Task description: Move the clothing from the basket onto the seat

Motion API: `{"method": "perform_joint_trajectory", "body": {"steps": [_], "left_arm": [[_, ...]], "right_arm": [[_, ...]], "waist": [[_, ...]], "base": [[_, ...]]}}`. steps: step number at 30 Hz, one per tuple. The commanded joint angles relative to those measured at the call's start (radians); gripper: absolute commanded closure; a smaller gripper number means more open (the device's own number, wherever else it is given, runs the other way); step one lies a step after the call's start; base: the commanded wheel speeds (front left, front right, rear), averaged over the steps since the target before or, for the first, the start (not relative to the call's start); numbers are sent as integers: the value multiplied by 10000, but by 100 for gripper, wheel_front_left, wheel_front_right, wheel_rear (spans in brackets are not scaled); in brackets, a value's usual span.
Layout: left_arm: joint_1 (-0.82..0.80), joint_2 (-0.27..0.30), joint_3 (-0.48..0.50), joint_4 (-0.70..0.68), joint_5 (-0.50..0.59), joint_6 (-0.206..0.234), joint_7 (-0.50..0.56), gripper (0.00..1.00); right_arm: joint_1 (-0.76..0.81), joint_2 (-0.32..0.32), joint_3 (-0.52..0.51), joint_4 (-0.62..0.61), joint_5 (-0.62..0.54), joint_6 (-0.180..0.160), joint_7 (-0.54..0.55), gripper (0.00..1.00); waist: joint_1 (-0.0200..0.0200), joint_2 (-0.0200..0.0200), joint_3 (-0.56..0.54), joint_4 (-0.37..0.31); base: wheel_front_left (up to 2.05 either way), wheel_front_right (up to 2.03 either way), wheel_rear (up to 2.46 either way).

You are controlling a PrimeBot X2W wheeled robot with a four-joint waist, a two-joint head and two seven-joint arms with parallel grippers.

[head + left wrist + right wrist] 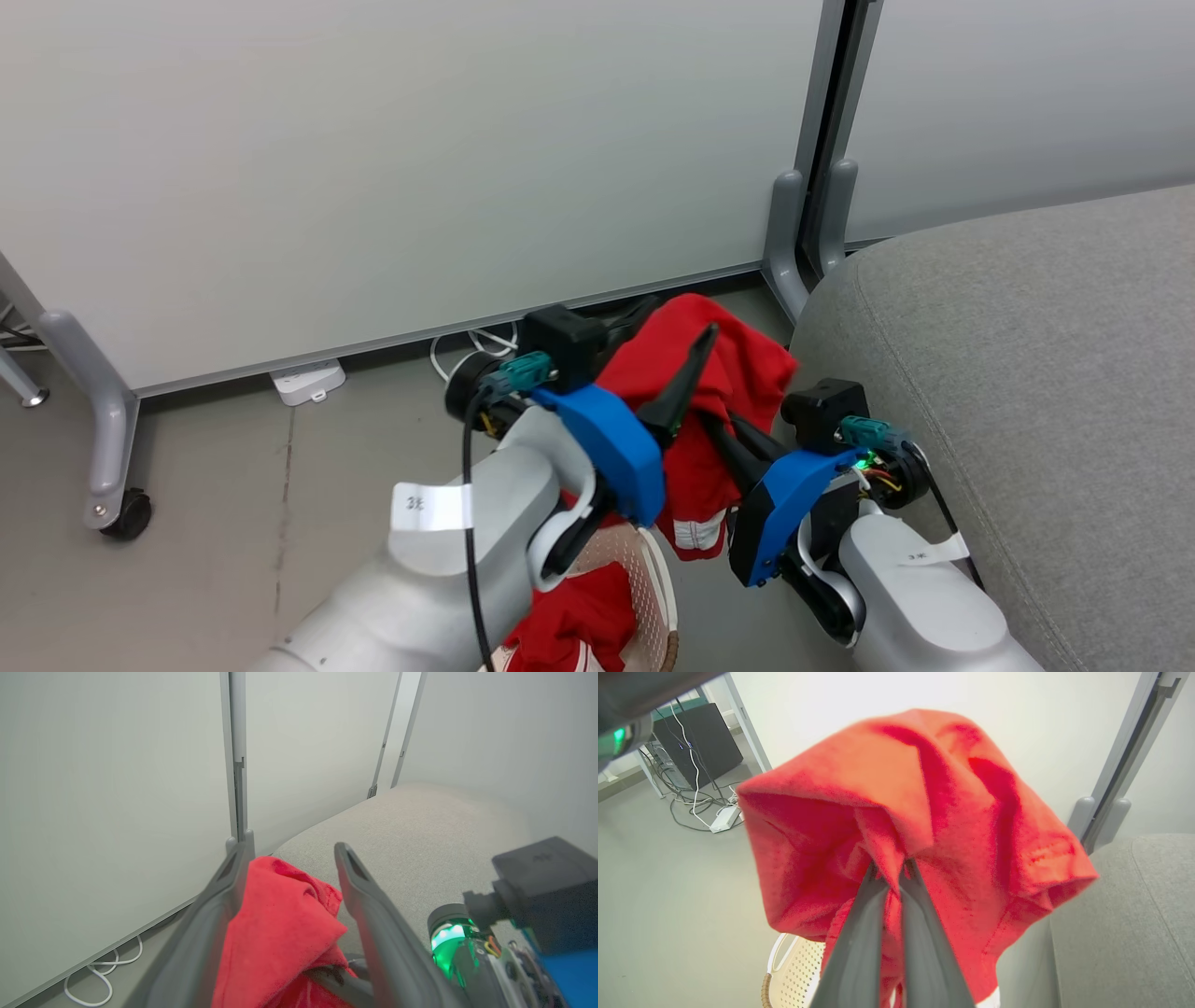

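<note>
Your left forearm (448,569) hides most of the cream perforated basket (644,560). Your right gripper (889,870) is clamped on the red fabric garment (924,788), raised beside the grey upholstered seat (1027,373). Your left gripper (289,858) gapes, with cloth between its fingers.

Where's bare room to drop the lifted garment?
Bare: the grey seat top, from its rounded edge to the partition wall. Crowded: basket holds another red garment; lifted garment hangs between left gripper and right gripper.

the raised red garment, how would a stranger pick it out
Start at the big grey seat on the right. Just left of its rounded edge, the raised red garment hangs from the right gripper. The other red garment lies in the basket below.
</note>
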Motion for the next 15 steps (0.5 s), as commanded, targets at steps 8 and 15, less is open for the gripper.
{"method": "perform_joint_trajectory", "body": {"steps": [8, 15], "left_arm": [[1379, 844, 1711, -1442, 1578, 117, -98, 0], [3308, 1357, 3551, -3114, 3518, -108, -103, 0]], "right_arm": [[155, -29, -553, -330, -306, 5, -127, 100], [371, -29, -1074, -795, -615, 5, -41, 100]], "waist": [[0, -1, 226, 144], [0, -1, 458, 280]], "base": [[0, 0, 0], [0, 0, 0]]}}
